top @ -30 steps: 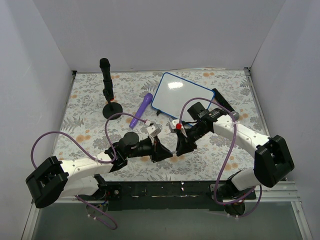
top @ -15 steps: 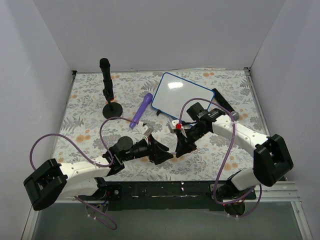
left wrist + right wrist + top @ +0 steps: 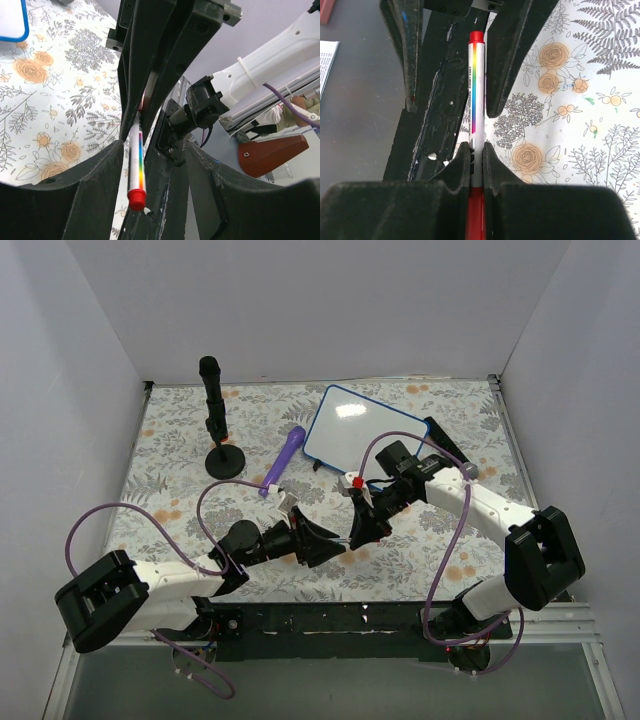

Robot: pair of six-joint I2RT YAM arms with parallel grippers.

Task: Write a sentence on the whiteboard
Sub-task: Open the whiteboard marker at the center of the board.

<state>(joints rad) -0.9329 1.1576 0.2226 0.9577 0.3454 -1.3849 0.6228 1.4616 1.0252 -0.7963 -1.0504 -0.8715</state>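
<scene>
Toward the back of the table [image 3: 170, 450], right of centre, the board [image 3: 365, 440] lies tilted, glossy white with a thin blue rim. From above no writing shows on it, so the writing looks not yet begun. Nearer the bases, the right gripper [image 3: 475, 155] pinches a rainbow-striped marker [image 3: 475, 90] tight around its barrel. The left gripper [image 3: 152, 155] is spread wide about the marker's red free end, gripping nothing. Whether that end is the cap I cannot tell.

Plain white walls [image 3: 300, 310] close in the worktop [image 3: 170, 490] on three sides. Its surface is pale, printed with grey leaves and orange roses. A black rail [image 3: 330, 618] runs along its near edge, above dark grey floor [image 3: 355, 100]. The light is even.
</scene>
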